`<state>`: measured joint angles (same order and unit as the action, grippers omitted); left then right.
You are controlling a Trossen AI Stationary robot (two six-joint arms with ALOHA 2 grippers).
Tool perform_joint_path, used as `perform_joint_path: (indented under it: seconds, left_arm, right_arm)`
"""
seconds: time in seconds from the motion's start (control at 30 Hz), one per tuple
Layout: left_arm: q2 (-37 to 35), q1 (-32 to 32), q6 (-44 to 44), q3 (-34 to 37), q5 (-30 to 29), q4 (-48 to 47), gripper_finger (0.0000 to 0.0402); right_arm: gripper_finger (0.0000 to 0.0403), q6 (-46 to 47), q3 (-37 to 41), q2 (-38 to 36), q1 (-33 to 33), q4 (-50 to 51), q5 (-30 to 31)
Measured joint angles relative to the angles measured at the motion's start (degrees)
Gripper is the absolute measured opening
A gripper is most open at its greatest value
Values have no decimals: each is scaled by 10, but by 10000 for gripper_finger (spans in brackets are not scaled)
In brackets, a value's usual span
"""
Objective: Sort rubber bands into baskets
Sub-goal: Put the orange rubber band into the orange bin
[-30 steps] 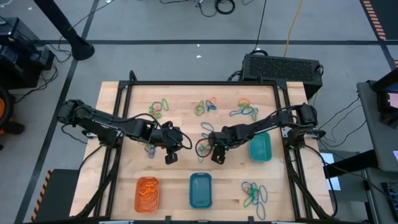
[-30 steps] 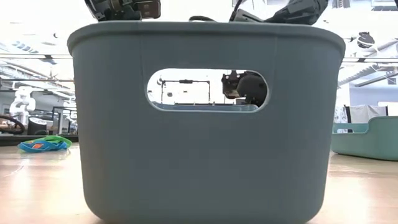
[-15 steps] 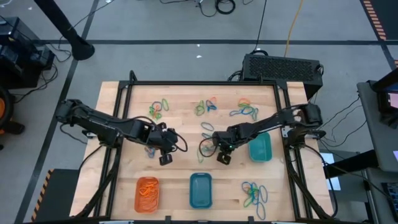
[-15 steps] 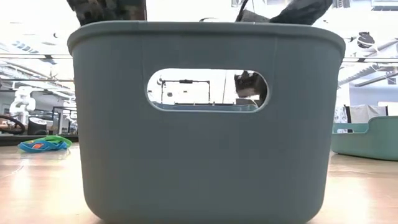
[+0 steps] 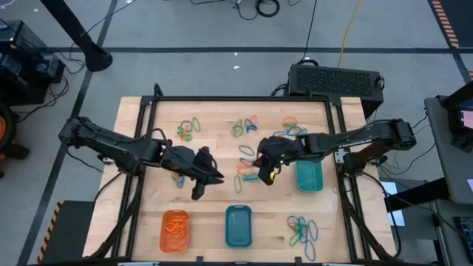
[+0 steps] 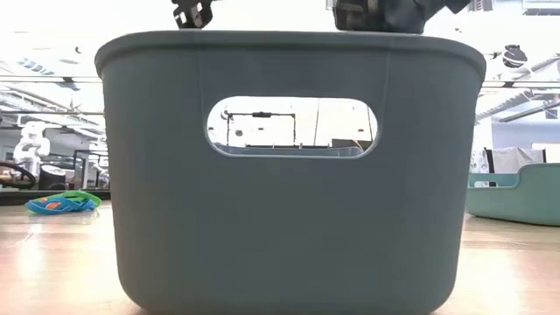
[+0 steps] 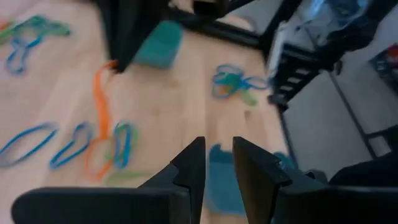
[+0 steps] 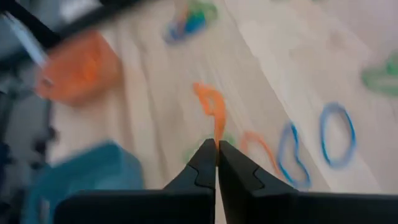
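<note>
My right gripper (image 5: 266,176) hovers over the table's middle, left of the teal-green basket (image 5: 309,176), and is shut on an orange rubber band (image 8: 211,109). My left gripper (image 7: 217,152) hangs over the near-left middle, fingers a little apart with nothing between them. The blue basket (image 5: 238,225) and the orange basket (image 5: 175,229), which holds orange bands, stand by the near edge. Loose rubber bands lie in clusters at the far side (image 5: 245,125) and the near right (image 5: 301,230). My right gripper pinches the orange band's upper end (image 8: 216,138) between its two fingertips, coming from above. The band hangs below the fingers (image 7: 102,87) as a long narrow loop. Whether its lower end touches the table I cannot tell.
More band clusters lie at the far left (image 5: 188,129), the far right (image 5: 292,131) and under my left arm (image 5: 177,177). In the low view the blue basket's wall (image 6: 289,166) fills the middle. A black frame (image 5: 244,98) edges the table.
My right gripper has shut on the orange band and risen with it, from table level to above the blue basket's rim. The band's held end has come up off the table and the loop is drawn out long.
</note>
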<state>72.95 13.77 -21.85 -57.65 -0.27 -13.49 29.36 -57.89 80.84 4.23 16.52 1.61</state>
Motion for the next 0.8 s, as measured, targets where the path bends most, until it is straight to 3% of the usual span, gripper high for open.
perform_joint_path:
  seconds: [0.23,0.43,0.8]
  left_arm:
    - [24,0,-4,0,4,39,88]
    - [38,1,-17,0,41,76,88]
    - [38,-3,-13,0,44,85,88]
  right_arm:
    - [0,0,0,-15,6,-55,-2]
    - [0,0,0,-14,18,-53,-2]
    - [0,-2,0,-14,19,-52,-2]
